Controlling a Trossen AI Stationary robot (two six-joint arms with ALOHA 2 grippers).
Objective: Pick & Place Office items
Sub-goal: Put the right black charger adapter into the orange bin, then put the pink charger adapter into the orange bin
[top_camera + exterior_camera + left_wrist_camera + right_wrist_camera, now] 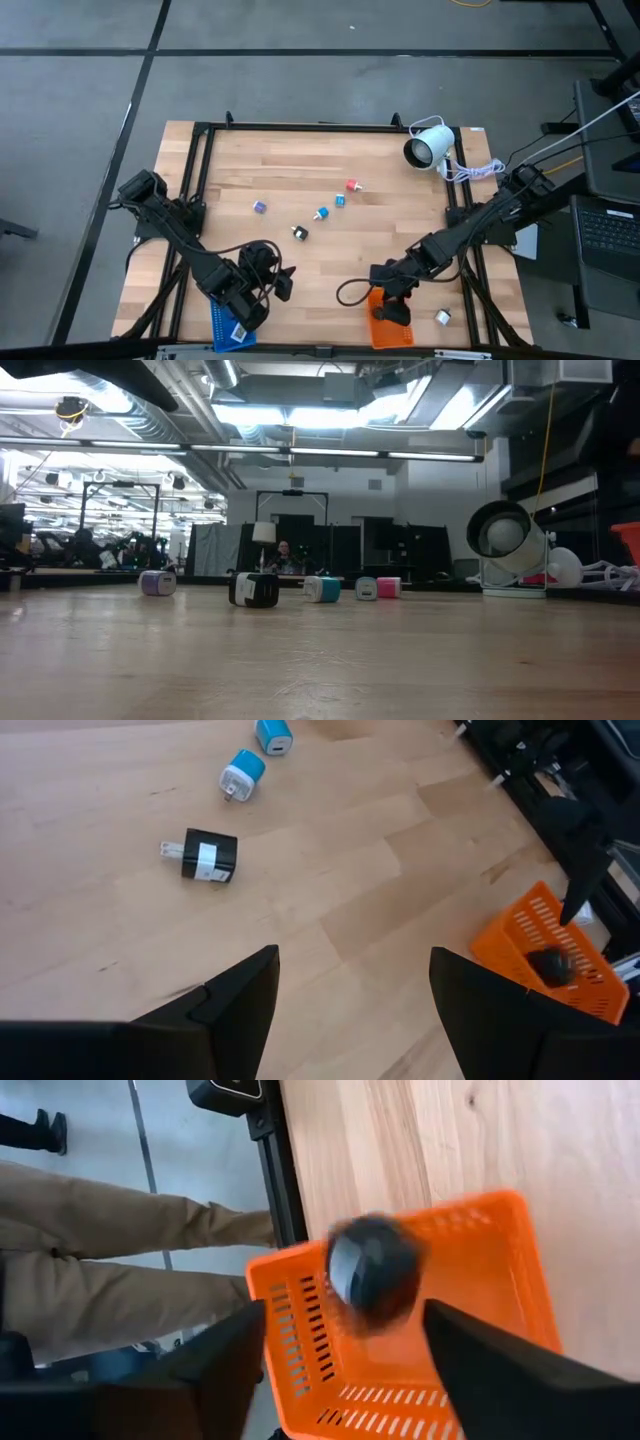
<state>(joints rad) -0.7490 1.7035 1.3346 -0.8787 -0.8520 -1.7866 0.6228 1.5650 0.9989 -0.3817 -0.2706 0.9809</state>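
The right gripper (pixel 340 1355), fingers spread, hangs over the orange slotted plastic tray (pixel 500 1280) at six o'clock; a dark rounded piece (pixel 372 1270) sits between them; left gripper (pixel 350 995) spread too.

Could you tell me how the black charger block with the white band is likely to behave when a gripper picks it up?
The black charger block looks like a rigid, boxy plug, so it should probably stay stiff in a pinch. Lying on a flat side on the table, it seems unlikely to roll. Its smooth casing might slip a little, and the two prongs sticking out one end could make it twist if nudged there.
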